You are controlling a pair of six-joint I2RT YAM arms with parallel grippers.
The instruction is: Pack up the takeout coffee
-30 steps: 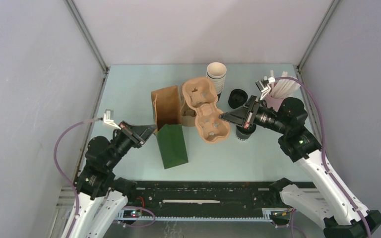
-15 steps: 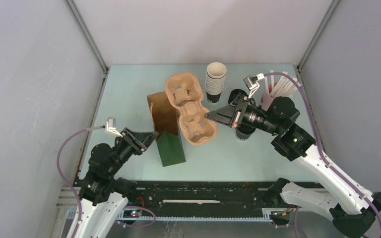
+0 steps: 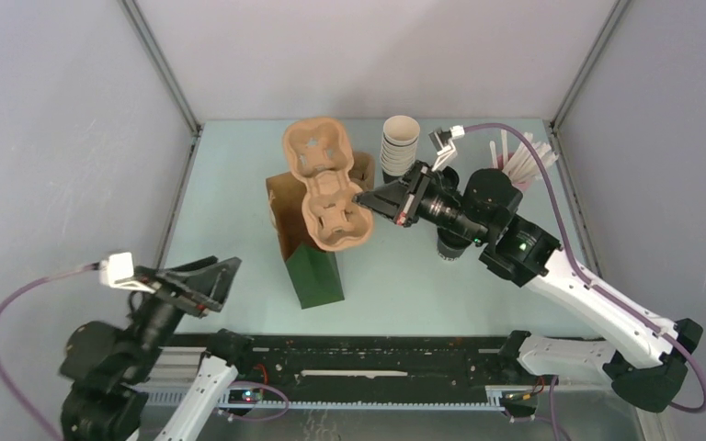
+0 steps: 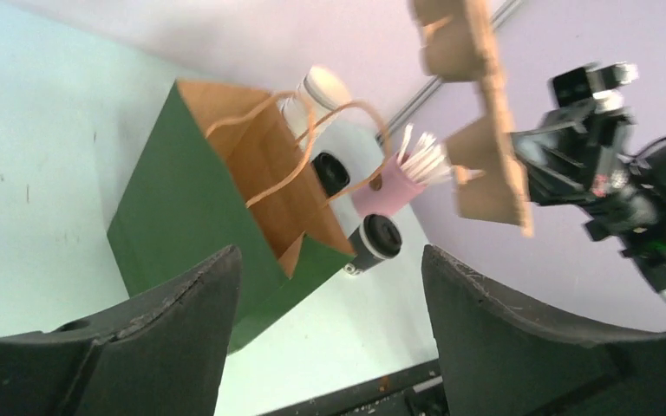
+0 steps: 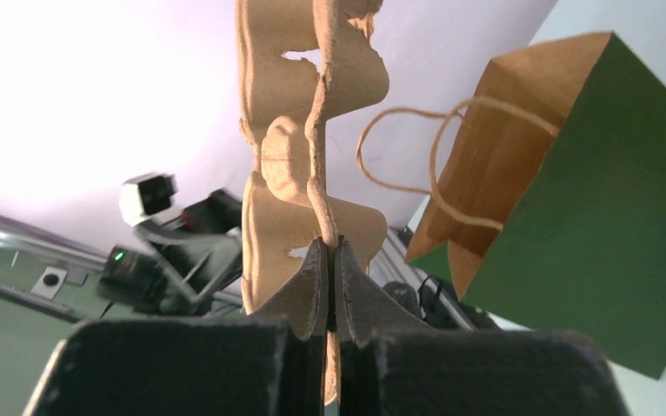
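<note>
Takeout coffee point(image 4: 380, 237), one lidded cup, is standing on the table point(image 3: 230, 184) right of the green bag point(image 3: 317, 276). Left of the bag, the left gripper point(image 3: 216, 285) is hanging with jaws spread wide, empty. Above the one bag, the right gripper point(image 3: 360, 197) is pinching one cardboard carrier point(image 3: 326, 184). Behind-right of the bag are standing one cup stack point(image 3: 400, 147) and one straw holder point(image 3: 515, 167). Grey walls point(image 3: 377, 55) are enclosing the pale green table.

Bright, even light; right wrist background glares, perhaps overexposed.
</note>
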